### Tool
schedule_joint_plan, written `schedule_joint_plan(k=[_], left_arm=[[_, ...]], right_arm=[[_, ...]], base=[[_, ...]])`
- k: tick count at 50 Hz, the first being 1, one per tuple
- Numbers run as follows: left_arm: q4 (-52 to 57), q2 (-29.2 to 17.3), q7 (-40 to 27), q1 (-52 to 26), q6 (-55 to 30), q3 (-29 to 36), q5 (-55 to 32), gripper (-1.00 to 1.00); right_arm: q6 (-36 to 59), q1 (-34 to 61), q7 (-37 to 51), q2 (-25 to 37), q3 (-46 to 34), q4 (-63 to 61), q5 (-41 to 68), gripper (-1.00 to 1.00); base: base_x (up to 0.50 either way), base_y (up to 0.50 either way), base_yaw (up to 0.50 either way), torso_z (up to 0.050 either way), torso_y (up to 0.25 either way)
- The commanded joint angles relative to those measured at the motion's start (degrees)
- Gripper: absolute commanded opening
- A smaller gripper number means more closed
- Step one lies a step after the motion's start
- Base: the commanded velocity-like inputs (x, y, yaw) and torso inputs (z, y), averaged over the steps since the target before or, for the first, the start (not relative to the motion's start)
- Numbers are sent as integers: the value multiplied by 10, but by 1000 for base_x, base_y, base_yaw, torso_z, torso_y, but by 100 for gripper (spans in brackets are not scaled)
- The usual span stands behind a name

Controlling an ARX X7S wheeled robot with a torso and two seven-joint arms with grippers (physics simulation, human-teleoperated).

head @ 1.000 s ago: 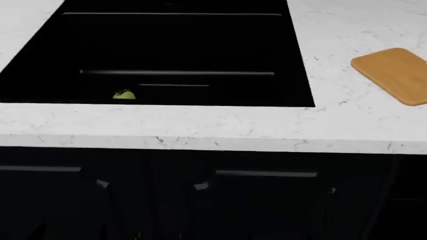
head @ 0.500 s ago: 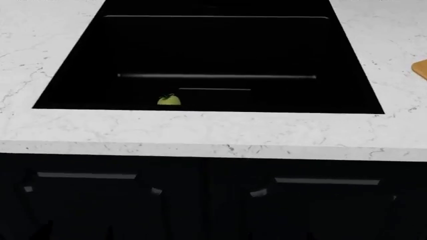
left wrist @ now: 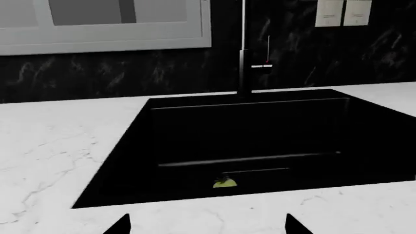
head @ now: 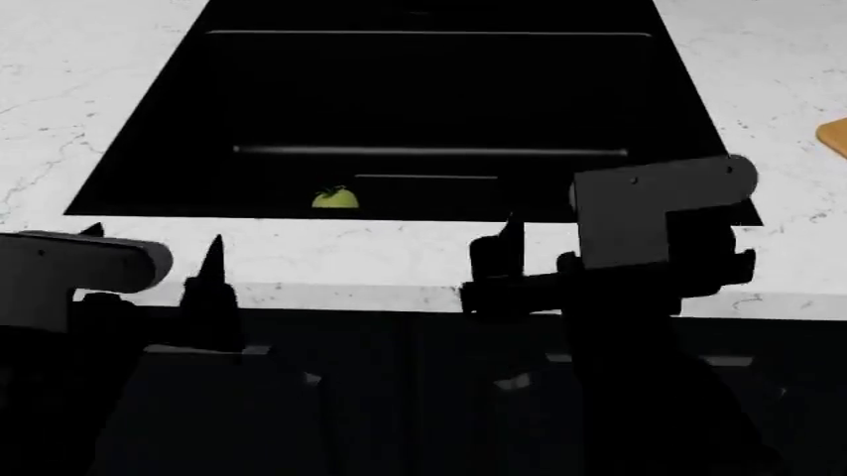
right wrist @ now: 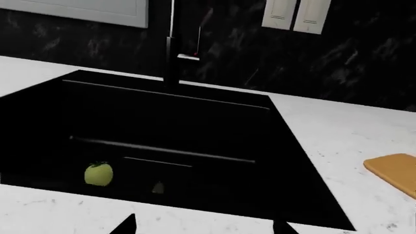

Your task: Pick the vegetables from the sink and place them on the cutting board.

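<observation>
Tomato (head: 335, 198): being seen lower left in the sink (head: 437, 109), untouched.
Cutting board (head: 834, 137): lying at right frame edge.
Left gripper (head: 153, 253): spread wide, empty.
Right gripper (head: 616, 253): spread wide, empty.

Count of objects at the kitchen counter, by kind.
One black sink (head: 423, 99) cut into one white marbled countertop (head: 397, 263); one yellow-green tomato (head: 335, 199) in it, lower left of the basin in the head view; one small pale shape (right wrist: 158, 187) close to the tomato, too dim to identify; one orange-tan cutting board (head: 836, 137), only a corner showing at the right edge of the head view; one black faucet (left wrist: 244, 58); two pale wall plates (left wrist: 330, 12) (left wrist: 357, 12); two grippers, the left gripper (head: 153, 238) and the right gripper (head: 629, 243), each with two fingertips set wide apart.
</observation>
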Motion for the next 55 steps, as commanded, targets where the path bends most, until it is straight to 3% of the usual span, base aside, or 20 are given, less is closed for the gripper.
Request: schedule_joint_plan(k=[1,9,14,17,26,41,55], left_arm=[[-215,12,-10,-212,-45,-15,3,100],[-504,29,-14,-344,54,-6,27,100],[-582,33,-17,-378,88,1,35,100],[-597,31,-18,-382,97,1,35,100],[-553,17,-12,-371,77,14,39,100],[-619,13,-16,-384,128,17,42,100],[-561,0,-7,-350,90,20,33,100]], right_arm=[[5,221,-25,-10,-16,250,-8,100],[-111,328,-44,-37,-67,539,-55,100],[-195,382,-48,-55,-72,688,-67,100],[-207,381,-57,-52,-85,705,-75,100],[-128,335,-57,-29,-92,568,-73,100],[-124,314,-62,-30,-96,549,-66,100],[-88,301,-58,-20,-84,491,-51,100]], base=[[0,0,0,0,0],[0,0,0,0,0],[0,0,0,0,0],[424,0,0,0,0],[500,0,0,0,0],[500,0,0,0,0],[500,0,0,0,1]])
